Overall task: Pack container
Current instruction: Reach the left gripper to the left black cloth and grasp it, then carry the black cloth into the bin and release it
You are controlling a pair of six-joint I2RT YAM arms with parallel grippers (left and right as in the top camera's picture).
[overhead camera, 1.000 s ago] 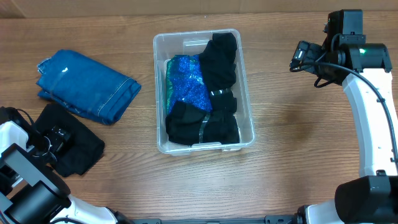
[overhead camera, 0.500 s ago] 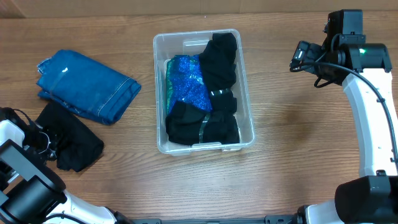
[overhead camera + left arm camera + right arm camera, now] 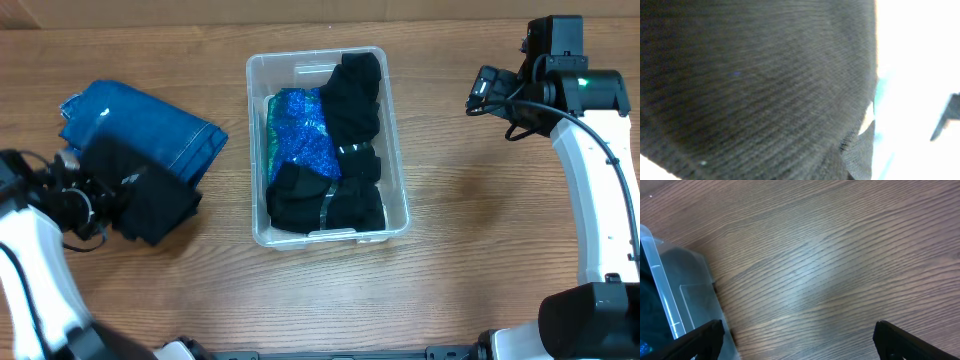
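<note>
Overhead: the container point(image 3: 256, 150) sits mid-worktop point(image 3: 470, 200), already holding black clothes point(image 3: 355, 95) and a blue sparkly cloth point(image 3: 300, 130); to its left, the left jaws look clenched on a black garment point(image 3: 150, 195) bunched over the near edge of the folded jeans point(image 3: 140, 125); the step in hand is probably carrying this piece to the bin.

Left wrist: dark ribbed knit fills the frame; the jaws themselves are hidden.

Right wrist: the right jaws stand released above bare wood, beside the container's wall.

Next, the garment needs clearing the rim, then release inside.
</note>
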